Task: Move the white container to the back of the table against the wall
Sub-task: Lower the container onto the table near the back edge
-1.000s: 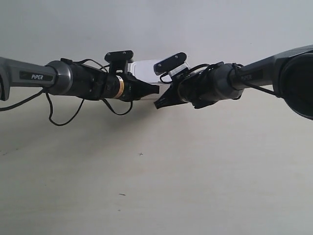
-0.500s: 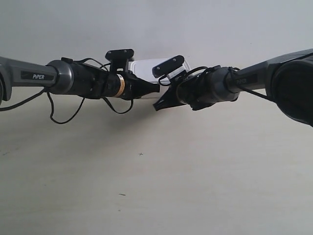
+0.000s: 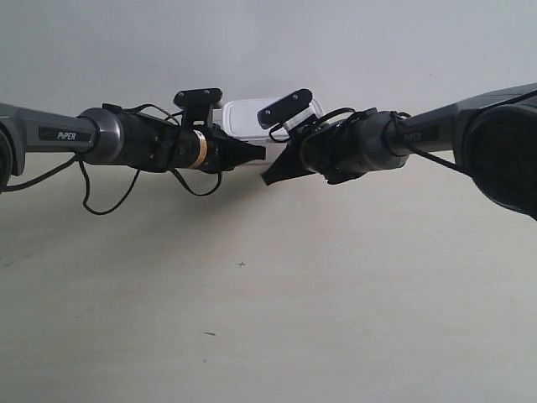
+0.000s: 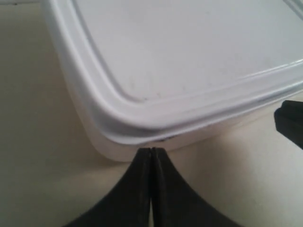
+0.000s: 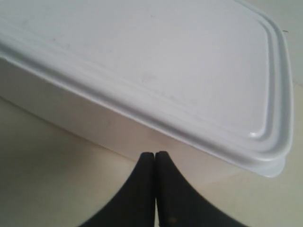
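The white container [image 3: 245, 117] lies far back on the table [image 3: 252, 302], close to the wall [image 3: 352, 42], and the two arms hide most of it. The gripper [image 3: 262, 153] of the arm at the exterior view's left and the gripper [image 3: 268, 176] of the arm at the exterior view's right meet in front of it. In the left wrist view my left gripper [image 4: 151, 150] is shut and empty, its tips touching a rounded corner of the container [image 4: 189, 56]. My right gripper [image 5: 155, 154] is also shut and empty, its tips against the long side of the container [image 5: 142, 61].
The pale wood-grain table runs wide toward the camera with only tiny dark specks [image 3: 242, 264] on it. Loose black cables [image 3: 109, 197] hang under the arm at the exterior view's left. The other gripper's black tip [image 4: 289, 126] shows beside the container in the left wrist view.
Both shut grippers have moved toward the wall, and the container has slid back with them. It now sits higher and farther back in the exterior view.
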